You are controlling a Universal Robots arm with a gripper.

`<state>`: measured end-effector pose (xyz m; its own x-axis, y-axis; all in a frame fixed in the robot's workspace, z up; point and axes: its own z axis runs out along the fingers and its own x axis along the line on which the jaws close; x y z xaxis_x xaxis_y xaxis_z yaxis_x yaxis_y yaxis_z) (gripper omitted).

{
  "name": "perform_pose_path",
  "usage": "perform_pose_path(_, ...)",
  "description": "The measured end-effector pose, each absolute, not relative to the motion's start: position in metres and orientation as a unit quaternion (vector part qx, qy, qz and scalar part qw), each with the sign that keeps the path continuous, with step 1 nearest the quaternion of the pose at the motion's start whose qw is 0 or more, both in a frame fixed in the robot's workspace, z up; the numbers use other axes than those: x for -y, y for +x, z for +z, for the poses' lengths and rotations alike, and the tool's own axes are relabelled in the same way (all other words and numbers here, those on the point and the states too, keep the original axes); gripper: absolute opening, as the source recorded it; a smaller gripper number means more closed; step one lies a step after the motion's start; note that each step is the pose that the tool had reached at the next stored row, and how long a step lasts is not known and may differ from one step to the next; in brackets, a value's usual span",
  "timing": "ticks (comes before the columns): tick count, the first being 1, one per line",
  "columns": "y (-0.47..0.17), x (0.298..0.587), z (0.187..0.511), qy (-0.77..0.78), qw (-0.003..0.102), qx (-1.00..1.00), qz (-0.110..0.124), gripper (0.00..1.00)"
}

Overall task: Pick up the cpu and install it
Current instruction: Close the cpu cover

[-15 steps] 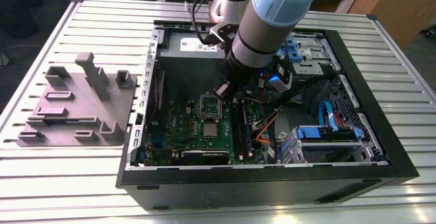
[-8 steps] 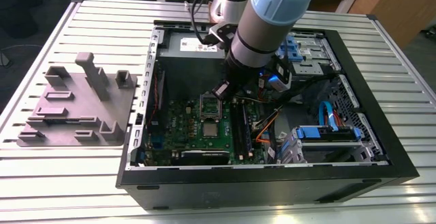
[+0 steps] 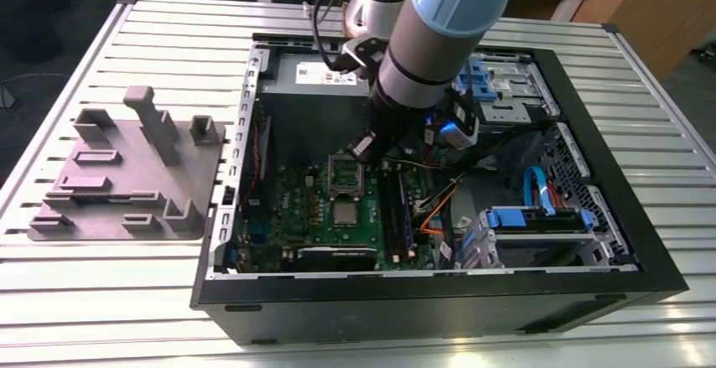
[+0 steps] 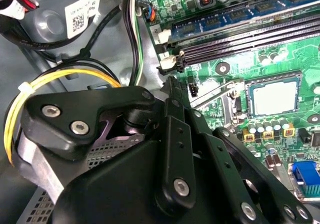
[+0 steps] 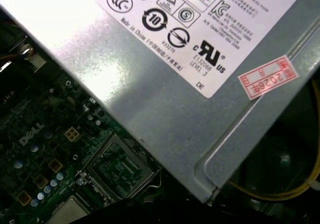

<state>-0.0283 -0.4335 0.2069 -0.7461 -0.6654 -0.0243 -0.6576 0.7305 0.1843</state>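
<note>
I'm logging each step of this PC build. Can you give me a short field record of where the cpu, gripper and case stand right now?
cpu: silver-topped chip lying flat on the green motherboard, also in the second wrist view
gripper: inside the open computer case, above the motherboard
holding: nothing seen in it
grey tray: on the table at the exterior view's left, outside the case

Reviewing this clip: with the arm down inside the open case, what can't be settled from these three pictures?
- Gripper: second wrist view; its own black linkage covers the tips, so no hold can be read.
- Gripper in the exterior view: in sight below the arm's grey body, but too small and dark to read a hold.
- cpu: whether it is locked into its socket; too small in the exterior view.
- cpu in the first wrist view: cut off by the picture's edge.
</note>
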Motion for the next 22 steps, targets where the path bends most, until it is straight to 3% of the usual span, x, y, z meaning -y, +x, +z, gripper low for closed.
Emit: perform_pose_path(22,-0.029,0.433,0.217,0.355,0.032,0.932,-0.064,0.1)
